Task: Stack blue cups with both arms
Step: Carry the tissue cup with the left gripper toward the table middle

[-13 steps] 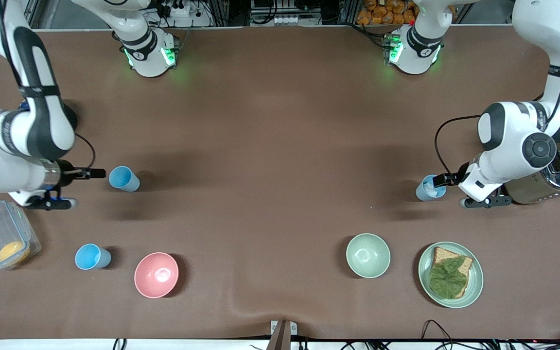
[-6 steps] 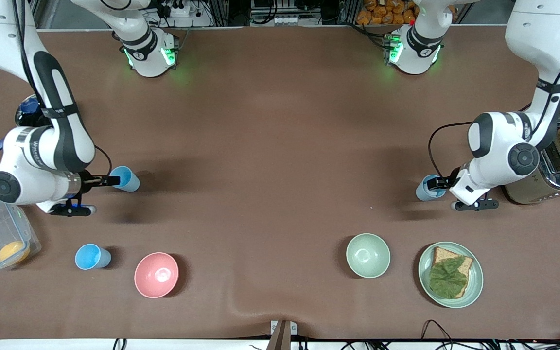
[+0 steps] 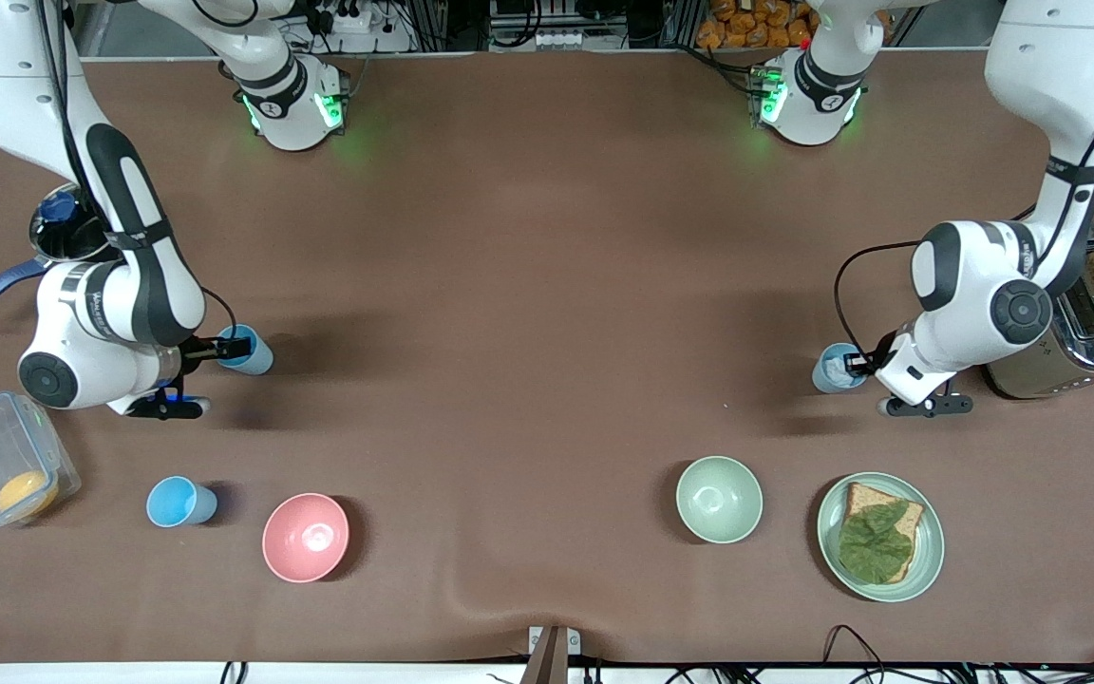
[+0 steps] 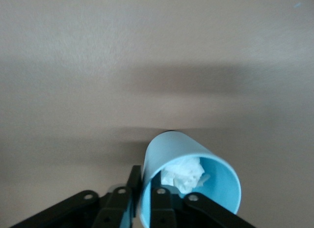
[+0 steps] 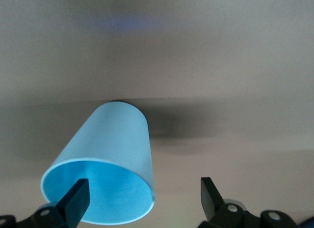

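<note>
One crumpled tissue point(image 4: 184, 173) inside gripped cup point(image 4: 189, 181)

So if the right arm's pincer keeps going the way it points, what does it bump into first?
The sky blue cup. The right pincer is open, one finger over the cup's mouth and one outside it, so the wall between them would likely meet the pincer first. Depth is hard to judge.

Bright overhead light, soft shadows, sharp focus.
</note>
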Tool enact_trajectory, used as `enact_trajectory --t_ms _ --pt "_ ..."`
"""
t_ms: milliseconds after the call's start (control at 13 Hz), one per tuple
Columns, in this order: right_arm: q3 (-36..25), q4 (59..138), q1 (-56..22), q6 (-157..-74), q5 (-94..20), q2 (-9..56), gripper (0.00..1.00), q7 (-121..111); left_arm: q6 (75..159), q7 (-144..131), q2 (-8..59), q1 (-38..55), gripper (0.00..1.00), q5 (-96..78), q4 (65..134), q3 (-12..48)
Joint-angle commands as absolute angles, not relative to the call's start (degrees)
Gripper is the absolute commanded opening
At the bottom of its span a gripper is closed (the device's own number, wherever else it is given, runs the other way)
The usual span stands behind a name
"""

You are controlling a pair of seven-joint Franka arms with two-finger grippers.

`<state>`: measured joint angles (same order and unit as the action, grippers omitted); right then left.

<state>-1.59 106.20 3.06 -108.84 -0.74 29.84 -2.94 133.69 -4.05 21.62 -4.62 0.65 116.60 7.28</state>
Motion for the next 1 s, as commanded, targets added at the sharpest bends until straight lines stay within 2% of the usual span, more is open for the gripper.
enact_trajectory --t_ms 0,77,154,231,462,615,923 --pt "-1.5 107.2 3.3 -108.8 -1.4 29.4 0.62 -3.0 127.0 -4.6 16.6 -4.9 0.0 0.7 115.1 11.1" --pt "-1.5 107.2 3.3 -108.8 -1.7 29.4 0.31 -3.0 124.1 -5.9 15.4 -4.8 0.0 -0.2 113.7 12.9" --pt "-1.5 107.2 3.3 -108.8 -2.5 29.4 0.15 -3.0 121.5 -8.8 14.8 -4.7 0.0 -1.5 112.3 14.9" --pt "-1.5 107.2 3.3 -108.7 -3.8 29.4 0.07 -3.1 119.4 -12.4 14.6 -4.7 0.0 -1.9 110.9 17.3" --pt "-1.5 107.2 3.3 -108.5 -4.4 29.4 0.05 -3.1 117.2 -26.1 15.3 -4.3 0.0 -1.8 108.1 25.0" --pt "-1.4 107.2 3.3 -108.5 -4.5 29.4 0.0 -3.1 118.0 -31.6 15.6 -3.6 0.0 -1.9 107.8 28.7" --pt "-1.4 107.2 3.0 -108.3 -4.8 28.9 0.0 -3.2 123.8 -45.0 18.4 3.8 0.0 -1.1 107.8 28.8"
